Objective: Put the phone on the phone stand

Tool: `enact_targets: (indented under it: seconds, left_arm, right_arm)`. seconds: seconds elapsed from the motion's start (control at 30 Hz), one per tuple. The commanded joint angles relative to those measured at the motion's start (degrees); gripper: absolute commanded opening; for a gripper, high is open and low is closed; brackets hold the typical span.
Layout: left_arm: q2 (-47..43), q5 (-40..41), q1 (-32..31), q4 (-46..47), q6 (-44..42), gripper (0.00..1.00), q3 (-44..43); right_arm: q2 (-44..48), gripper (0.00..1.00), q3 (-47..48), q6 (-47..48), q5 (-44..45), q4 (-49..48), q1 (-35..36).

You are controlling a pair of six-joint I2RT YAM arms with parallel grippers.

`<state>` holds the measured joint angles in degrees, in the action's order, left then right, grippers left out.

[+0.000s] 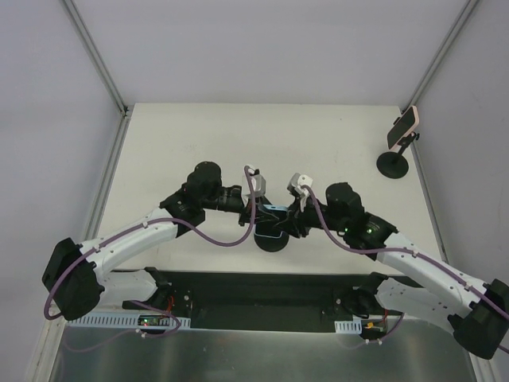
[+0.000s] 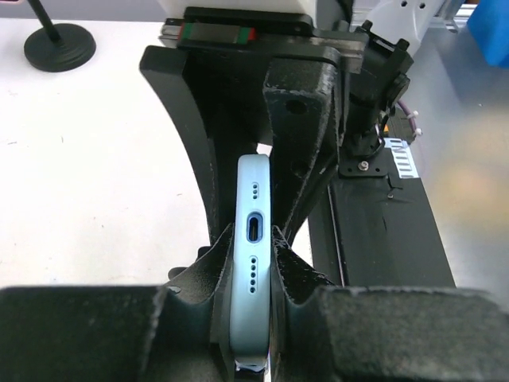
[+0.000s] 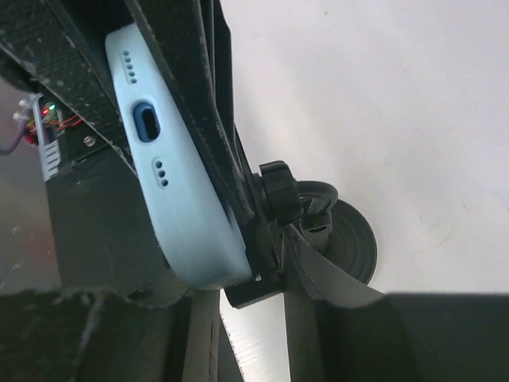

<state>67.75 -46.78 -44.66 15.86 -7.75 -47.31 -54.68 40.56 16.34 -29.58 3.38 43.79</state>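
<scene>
Pale blue phone (image 2: 253, 263), port end showing, left jaws and right jaws clamping it

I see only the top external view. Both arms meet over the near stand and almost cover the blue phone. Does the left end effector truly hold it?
Observer: Yes. In the left wrist view the fingers of the left end effector press both flat faces of the phone.
Operator: Which edge faces that camera?
Observer: The edge with the charging port, small holes on each side of it.
Operator: Is the stand's clamp near the phone?
Observer: In the right wrist view the knob of the phone stand sits close beside the phone; whether the phone is seated, I cannot tell.
</scene>
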Motion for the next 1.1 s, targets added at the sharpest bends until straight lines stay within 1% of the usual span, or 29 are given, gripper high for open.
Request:
enact_targets:
  seconds: [0.0, 0.1, 0.13, 0.17, 0.2, 0.23, 0.27, 0.3, 0.33, 0.4, 0.43, 0.47, 0.57, 0.6, 0.63, 0.7, 0.73, 0.8, 0.83, 0.9, 0.93, 1.03, 1.07]
  left_arm:
    - [0.3, 5.6, -2.0, 11.7, -2.4, 0.00, 2.5]
    - [1.6, 4.7, -2.0, 12.4, -0.5, 0.00, 1.9]
    - [2.0, 6.8, -2.0, 11.9, 0.5, 0.00, 0.2]
    - [2.2, 8.5, -2.1, 9.7, 1.8, 0.15, -0.9]
    - [2.2, 10.3, -2.0, 7.9, 4.4, 0.33, -2.2]
    - [1.8, 13.7, -1.9, 6.5, 5.7, 0.61, -4.3]
    - [1.4, 15.7, -1.9, 4.1, 7.6, 0.70, -5.2]
    - [0.0, 17.5, -1.9, 2.9, 7.6, 0.76, -6.0]
    - [-0.9, 20.1, -1.8, 1.7, 9.3, 0.84, -7.3]
    - [-4.6, 23.8, -1.7, -1.1, 10.1, 0.89, -8.0]
    - [-6.0, 26.6, -1.7, -2.0, 10.6, 0.91, -8.2]
    - [-7.2, 30.5, -1.3, -3.7, 10.9, 0.94, -8.3]
    - [-11.6, 34.6, -0.8, -6.4, 10.7, 0.95, -8.6]
    - [-13.1, 34.7, -0.4, -7.8, 10.6, 0.94, -8.3]
    - [-14.1, 35.0, -0.4, -8.2, 10.3, 0.95, -7.9]
    - [-16.7, 35.7, -0.4, -9.3, 9.9, 0.95, -6.8]
    - [-17.5, 36.4, -0.4, -9.5, 10.3, 0.94, -6.5]
    - [-19.3, 38.2, -0.4, -10.4, 12.8, 0.94, -6.3]
    - [-19.8, 38.3, -0.4, -11.5, 13.6, 0.94, -6.5]
    - [-21.3, 38.0, -0.5, -12.3, 15.1, 0.94, -6.7]
    - [-21.9, 38.1, -0.7, -12.4, 16.3, 0.95, -6.7]
    - [-24.1, 39.4, -1.1, -12.0, 19.5, 0.95, -5.9]
    - [-25.0, 40.2, -1.3, -11.8, 20.4, 0.94, -5.5]
  right_arm:
    - [2.9, 0.00, -0.8, -19.1, 22.3, -8.6, 8.8]
    - [1.9, 0.00, 0.9, -17.8, 23.9, -7.8, 9.4]
    - [1.9, 0.00, 1.0, -17.7, 25.4, -6.3, 9.4]
    - [2.5, 0.00, 0.8, -17.2, 28.0, -6.1, 8.9]
    - [2.9, 0.00, 0.2, -16.8, 27.8, -6.0, 8.1]
    - [3.8, 0.00, -0.1, -16.8, 27.9, -5.4, 7.0]
    - [4.4, 0.00, -0.6, -16.7, 27.9, -5.1, 5.0]
    - [5.1, 0.00, -0.9, -16.7, 28.0, -4.9, 4.0]
    - [6.2, 0.00, -1.2, -15.2, 28.9, -3.7, 2.0]
    - [7.3, 0.00, -0.7, -14.1, 29.2, -0.1, -0.2]
    - [8.1, 0.00, 0.1, -13.1, 32.5, 2.7, -2.5]
    - [8.4, 0.00, 0.9, -12.7, 33.7, 4.4, -3.7]
    - [8.8, 0.00, 4.5, -10.9, 38.6, 10.7, -9.8]
    - [8.7, 0.00, 5.1, -10.4, 39.2, 12.3, -11.8]
    - [8.7, 0.00, 5.8, -10.1, 38.2, 12.9, -16.5]
    - [8.4, 0.00, 6.9, -10.3, 35.2, 13.1, -22.6]
    - [7.3, 0.00, 7.4, -10.8, 31.4, 13.1, -29.3]
    - [6.3, 0.00, 8.5, -11.3, 26.6, 12.5, -35.4]
    - [5.1, 0.00, 8.5, -10.6, 24.9, 11.8, -40.0]
    - [2.7, 0.00, 9.0, -7.1, 24.0, 10.9, -43.7]
    - [1.6, 0.00, 9.8, -6.5, 22.1, 10.9, -48.8]
    - [-1.6, 0.00, 11.9, -4.0, 17.4, 9.8, -56.8]
    - [-1.9, 0.00, 12.1, -2.9, 16.7, 8.9, -58.2]
